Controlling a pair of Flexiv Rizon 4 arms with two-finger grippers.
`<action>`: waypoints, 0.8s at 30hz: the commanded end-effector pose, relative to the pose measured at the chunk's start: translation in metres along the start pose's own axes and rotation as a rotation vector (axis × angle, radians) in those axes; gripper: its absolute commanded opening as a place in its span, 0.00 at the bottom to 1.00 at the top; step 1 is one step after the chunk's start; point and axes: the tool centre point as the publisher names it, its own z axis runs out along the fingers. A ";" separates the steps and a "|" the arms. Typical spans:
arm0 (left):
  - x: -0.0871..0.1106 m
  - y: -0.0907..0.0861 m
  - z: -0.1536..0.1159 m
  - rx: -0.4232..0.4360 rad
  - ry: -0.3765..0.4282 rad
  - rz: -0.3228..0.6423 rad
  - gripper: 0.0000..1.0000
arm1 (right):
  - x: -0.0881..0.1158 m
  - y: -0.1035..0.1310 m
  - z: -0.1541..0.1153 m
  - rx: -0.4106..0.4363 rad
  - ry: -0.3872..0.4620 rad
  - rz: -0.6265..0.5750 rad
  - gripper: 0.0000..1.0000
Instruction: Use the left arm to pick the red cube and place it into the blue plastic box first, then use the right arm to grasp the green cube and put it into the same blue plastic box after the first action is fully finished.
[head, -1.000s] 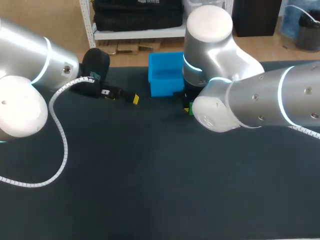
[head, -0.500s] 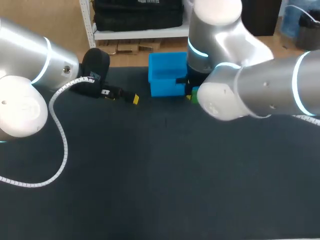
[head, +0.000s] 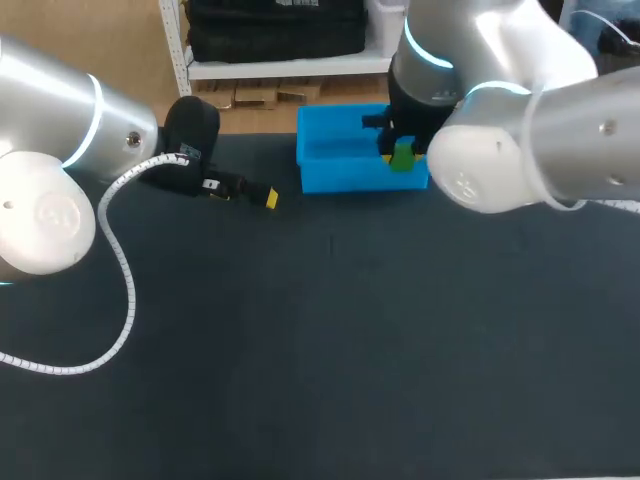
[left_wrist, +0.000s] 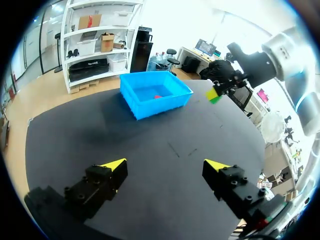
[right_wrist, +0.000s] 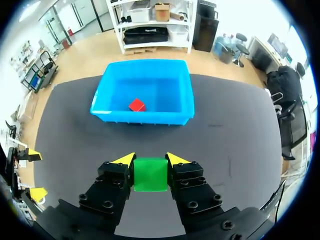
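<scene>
The right gripper (right_wrist: 150, 162) has the green cube (right_wrist: 150, 174) clamped squarely between its two yellow-tipped fingers, one finger on each side face, and the right arm (head: 520, 130) holds it up off the dark table (head: 330, 350). From the right wrist, the blue box (right_wrist: 142, 119) lies just ahead of the fingers, long side facing the gripper, with table showing under the cube, so the cube is short of the near wall and not inside. The head view puts the cube against the box's right end, and the left wrist view shows it hanging in the air beside that end, above rim height. Inside the box sits the red cube (right_wrist: 136, 105), on the floor, a little to one side of the middle and nearer the wall that faces the right gripper. Over on the other side, the left arm (head: 50, 150) comes in from the left edge, and the left gripper (left_wrist: 167, 165) is well above the table, fingers spread wide, pointing toward the box and well apart from it. Dark tabletop fills the gap between its yellow tips.
</scene>
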 end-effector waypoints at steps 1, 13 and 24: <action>0.001 0.001 0.000 0.006 -0.005 0.002 1.00 | 0.009 -0.005 -0.010 -0.012 -0.020 0.007 0.00; 0.001 0.001 0.000 0.006 -0.005 0.002 1.00 | 0.003 0.004 -0.049 -0.117 -0.196 0.004 0.00; 0.001 0.001 0.000 0.006 -0.005 0.002 1.00 | 0.007 0.006 -0.063 -0.151 -0.301 -0.009 0.00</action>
